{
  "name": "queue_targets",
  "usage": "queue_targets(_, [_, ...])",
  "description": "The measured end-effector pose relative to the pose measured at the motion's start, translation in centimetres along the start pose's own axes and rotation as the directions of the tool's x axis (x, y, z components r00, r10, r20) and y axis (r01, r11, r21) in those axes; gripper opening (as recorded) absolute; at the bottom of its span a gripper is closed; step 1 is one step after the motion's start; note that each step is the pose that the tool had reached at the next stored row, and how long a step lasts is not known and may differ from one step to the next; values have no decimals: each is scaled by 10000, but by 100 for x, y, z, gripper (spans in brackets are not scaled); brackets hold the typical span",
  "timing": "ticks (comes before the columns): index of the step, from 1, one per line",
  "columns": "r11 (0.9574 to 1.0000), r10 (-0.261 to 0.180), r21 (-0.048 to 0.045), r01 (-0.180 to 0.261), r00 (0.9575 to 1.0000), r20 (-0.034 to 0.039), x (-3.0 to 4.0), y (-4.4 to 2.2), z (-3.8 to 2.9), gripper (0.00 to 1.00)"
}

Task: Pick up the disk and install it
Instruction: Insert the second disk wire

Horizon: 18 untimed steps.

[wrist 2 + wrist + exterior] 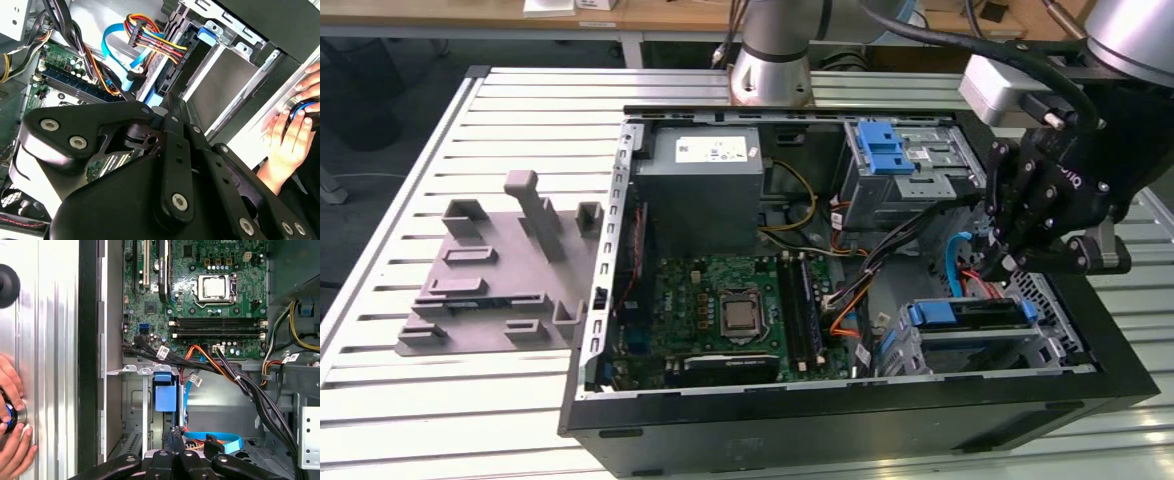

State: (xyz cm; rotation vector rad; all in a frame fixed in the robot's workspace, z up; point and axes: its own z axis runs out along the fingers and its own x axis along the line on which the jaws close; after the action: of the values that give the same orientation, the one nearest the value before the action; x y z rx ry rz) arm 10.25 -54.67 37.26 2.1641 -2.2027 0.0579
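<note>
The disk (pixel 970 314) lies flat in the drive cage at the open computer case's corner, towards the exterior view's right, its blue carrier bracket (pixel 165 392) facing the motherboard. My gripper (pixel 1003 268) hangs just above that cage. Its black fingers are shut together with nothing between them, and they point down beside the bracket in both wrist views, with the gripper (pixel 175 433) (pixel 167 102) close to a light blue flat cable (pixel 220 439). I cannot tell whether the fingertips touch the disk.
A grey power supply box (pixel 707 190), the optical drive cage with its blue latch (pixel 887 150) and the motherboard (pixel 720 310) fill the case. Bundled cables (pixel 240 385) cross near the cage. A person's hand (pixel 12 440) rests on the table beside the case. A grey fixture (pixel 500 270) stands at the exterior view's left.
</note>
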Motion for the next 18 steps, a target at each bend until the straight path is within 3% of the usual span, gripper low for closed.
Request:
queue_targets(6, [10000, 0, 3, 0, 10000, 0, -15, 12, -13, 11])
queue_targets(11, [10000, 0, 3, 0, 10000, 3, -95, 18, -17, 11])
queue_targets(18, [10000, 0, 3, 0, 10000, 0, -152, 24, -54, 11])
